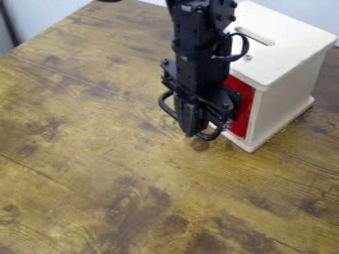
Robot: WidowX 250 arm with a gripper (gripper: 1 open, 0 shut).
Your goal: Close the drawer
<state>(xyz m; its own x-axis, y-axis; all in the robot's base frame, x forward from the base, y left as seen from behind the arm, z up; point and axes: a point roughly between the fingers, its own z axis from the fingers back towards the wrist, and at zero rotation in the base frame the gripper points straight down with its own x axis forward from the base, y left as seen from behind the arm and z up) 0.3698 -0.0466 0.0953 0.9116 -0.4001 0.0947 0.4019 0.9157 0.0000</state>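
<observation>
The red drawer [240, 103] shows as a red front in the left face of the small white cabinet [279, 62], sitting about level with the casing. Its handle is partly hidden behind my arm. My black gripper [197, 130] hangs pointing straight down just in front of the drawer's face, a little above the table. It is shut, with nothing visible between its fingertips. I cannot tell whether it touches the drawer front.
The cabinet stands at the back right of a worn wooden table [93, 149] and has a slot [256, 40] in its top. The table's far left edge [16, 50] runs close to the upper left corner.
</observation>
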